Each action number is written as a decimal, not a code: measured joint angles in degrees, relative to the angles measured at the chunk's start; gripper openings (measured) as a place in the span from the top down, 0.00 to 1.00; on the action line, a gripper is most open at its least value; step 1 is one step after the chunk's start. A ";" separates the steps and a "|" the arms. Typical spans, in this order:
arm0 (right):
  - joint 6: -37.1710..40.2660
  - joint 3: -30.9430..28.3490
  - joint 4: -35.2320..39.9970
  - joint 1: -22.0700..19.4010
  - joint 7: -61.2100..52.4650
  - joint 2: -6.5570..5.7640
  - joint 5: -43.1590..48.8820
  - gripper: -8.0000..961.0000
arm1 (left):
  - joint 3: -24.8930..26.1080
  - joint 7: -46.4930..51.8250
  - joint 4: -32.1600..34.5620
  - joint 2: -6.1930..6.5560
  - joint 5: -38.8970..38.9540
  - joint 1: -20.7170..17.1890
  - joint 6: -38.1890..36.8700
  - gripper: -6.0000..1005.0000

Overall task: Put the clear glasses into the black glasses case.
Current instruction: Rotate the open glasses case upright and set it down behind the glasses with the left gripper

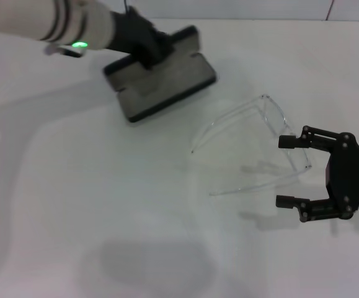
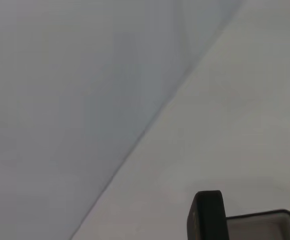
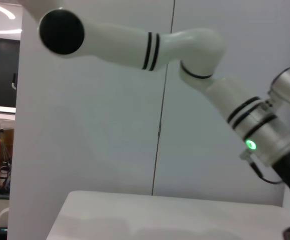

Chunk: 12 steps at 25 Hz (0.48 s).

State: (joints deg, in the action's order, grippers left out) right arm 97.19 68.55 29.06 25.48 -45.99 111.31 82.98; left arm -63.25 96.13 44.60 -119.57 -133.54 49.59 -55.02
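Note:
The clear glasses (image 1: 272,118) lie on the white table right of centre, their long thin arms pointing left. My right gripper (image 1: 283,171) stands open at the lens end. Its farther fingertip overlaps the lens and its nearer one sits just past the near arm; whether it touches the glasses I cannot tell. The black glasses case (image 1: 163,84) hangs open in the air at the back, left of centre, grey lining up and lid raised behind. My left gripper (image 1: 145,40) holds the case up by the lid. A corner of the black glasses case (image 2: 207,215) shows in the left wrist view.
The white table (image 1: 74,205) stretches bare to the left and front of the glasses. A pale wall (image 1: 241,7) runs along the far edge. The left arm (image 3: 134,45) crosses the right wrist view, high above the table.

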 joint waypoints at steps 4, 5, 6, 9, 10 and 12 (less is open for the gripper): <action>-0.24 0.04 -0.37 -0.70 1.05 0.55 0.02 0.08 | -6.46 -1.66 -3.49 -0.19 1.61 3.11 0.09 0.75; -0.27 0.02 -0.39 -1.02 1.39 0.69 0.03 0.08 | -8.13 -1.69 -3.60 -0.19 2.10 3.40 0.08 0.74; -0.27 -0.02 -0.40 -1.38 1.67 0.79 0.03 0.08 | -10.07 -1.71 -3.66 -0.19 2.76 3.68 -0.12 0.74; -0.25 -0.06 -0.40 -2.00 1.86 0.82 0.00 0.08 | -12.27 -1.76 -3.45 -0.21 4.21 4.03 -1.12 0.73; -0.23 -0.07 -0.41 -2.16 1.87 0.84 0.00 0.08 | -13.94 -1.94 -2.91 -0.22 6.00 4.46 -3.12 0.73; -0.25 -0.08 -0.43 -2.24 1.87 0.88 0.00 0.08 | -14.50 -2.04 -2.44 -0.25 6.55 4.55 -4.04 0.72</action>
State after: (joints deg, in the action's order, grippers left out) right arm 96.94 68.47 28.63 23.25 -44.12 112.19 82.97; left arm -77.75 94.09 42.16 -119.83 -126.98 54.14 -59.06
